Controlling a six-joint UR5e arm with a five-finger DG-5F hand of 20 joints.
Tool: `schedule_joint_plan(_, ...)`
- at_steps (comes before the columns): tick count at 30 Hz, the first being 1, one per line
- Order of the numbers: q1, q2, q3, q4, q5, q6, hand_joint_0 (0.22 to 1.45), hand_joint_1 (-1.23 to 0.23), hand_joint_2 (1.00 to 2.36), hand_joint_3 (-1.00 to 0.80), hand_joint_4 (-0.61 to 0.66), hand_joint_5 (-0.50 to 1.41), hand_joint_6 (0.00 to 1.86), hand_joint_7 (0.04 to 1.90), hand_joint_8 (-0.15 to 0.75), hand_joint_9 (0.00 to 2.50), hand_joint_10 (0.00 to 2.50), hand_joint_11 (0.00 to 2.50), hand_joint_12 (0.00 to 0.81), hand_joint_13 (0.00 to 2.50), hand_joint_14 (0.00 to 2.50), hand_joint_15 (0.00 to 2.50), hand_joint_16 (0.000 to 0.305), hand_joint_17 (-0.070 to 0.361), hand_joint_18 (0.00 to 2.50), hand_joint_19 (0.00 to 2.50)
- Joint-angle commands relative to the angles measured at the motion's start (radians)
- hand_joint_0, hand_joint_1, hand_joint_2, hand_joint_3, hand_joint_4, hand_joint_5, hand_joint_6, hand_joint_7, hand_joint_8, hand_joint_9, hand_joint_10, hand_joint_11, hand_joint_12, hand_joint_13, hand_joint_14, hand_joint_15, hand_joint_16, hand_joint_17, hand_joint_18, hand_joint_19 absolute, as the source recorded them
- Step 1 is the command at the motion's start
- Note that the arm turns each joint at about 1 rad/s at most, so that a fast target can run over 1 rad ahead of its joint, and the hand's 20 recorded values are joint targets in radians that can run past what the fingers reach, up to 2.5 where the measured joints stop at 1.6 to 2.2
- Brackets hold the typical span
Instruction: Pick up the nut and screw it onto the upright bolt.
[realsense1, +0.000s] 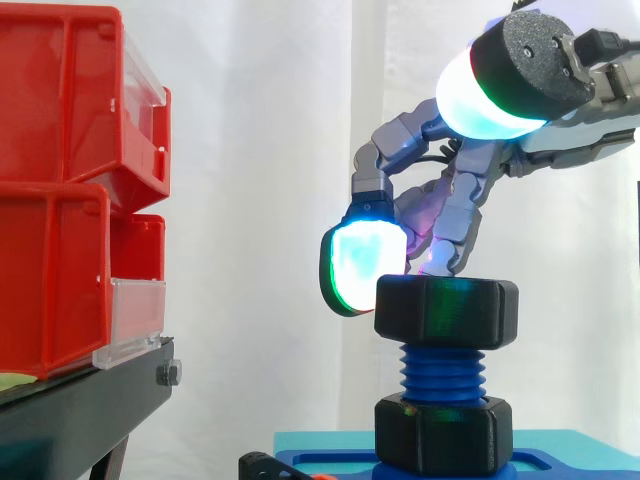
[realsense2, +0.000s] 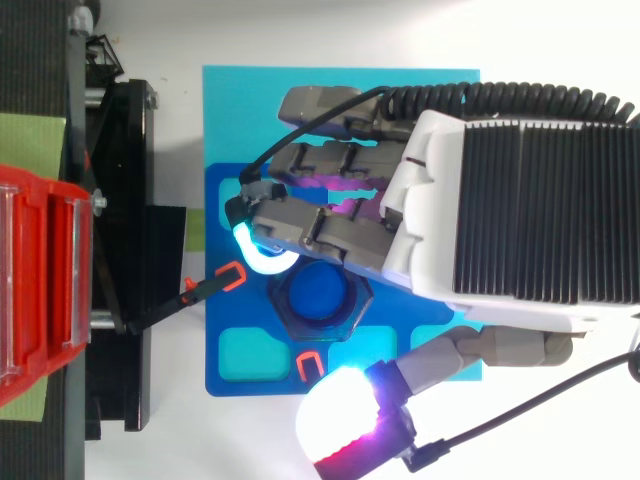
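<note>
Side view: nut seated on top of upright bolt; robot hand curled onto nut, thumb clear. Risk: one-sided contact may slip or cross-thread nut.

The side view stands close to the upright bolt, at about its height. It looks level across it toward the white curtain, with the red bins left of the bolt and the hand coming in from its right. The top view hangs close above the bolt and looks straight down on its end. Both views share the bolt, its nut, the blue plate beneath, the hand and the bins' fronts.
</note>
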Motion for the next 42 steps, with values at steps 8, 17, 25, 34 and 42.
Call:
schedule_joint_plan(8,-0.011,-0.001,0.000,-0.001,-0.014,0.000,0.52,-0.22,1.00,-0.50,0.22,0.03,0.50,1.30,0.324,1.29,0.00,0.11,0.267,0.73,0.00,0.00,0.026,0.059,0.40,0.00)
schedule_joint_plan(17,-0.034,0.001,0.000,-0.029,-0.034,-0.009,0.53,-0.26,1.00,-0.50,0.18,0.07,0.50,1.41,0.305,1.52,0.01,0.16,0.254,0.88,0.00,0.00,0.023,0.052,0.52,0.00)
schedule_joint_plan(25,-0.068,0.001,0.000,-0.109,-0.039,-0.072,0.53,-0.29,1.00,-0.50,0.14,0.10,0.50,1.47,0.252,1.76,0.01,0.23,0.223,1.08,0.00,0.00,0.018,0.042,0.70,0.00)
schedule_joint_plan(34,-0.088,0.015,0.002,-0.132,-0.043,-0.083,0.52,-0.27,1.00,-0.50,0.09,0.09,0.55,1.38,0.262,1.90,0.01,0.31,0.215,1.29,0.00,0.03,0.015,0.033,0.91,0.00)
schedule_joint_plan(42,-0.096,0.047,0.032,-0.136,-0.045,-0.098,0.48,-0.21,1.00,-0.50,0.27,-0.06,0.50,0.93,0.315,1.44,0.01,0.26,0.320,0.98,0.00,0.03,0.035,0.078,0.66,0.03)
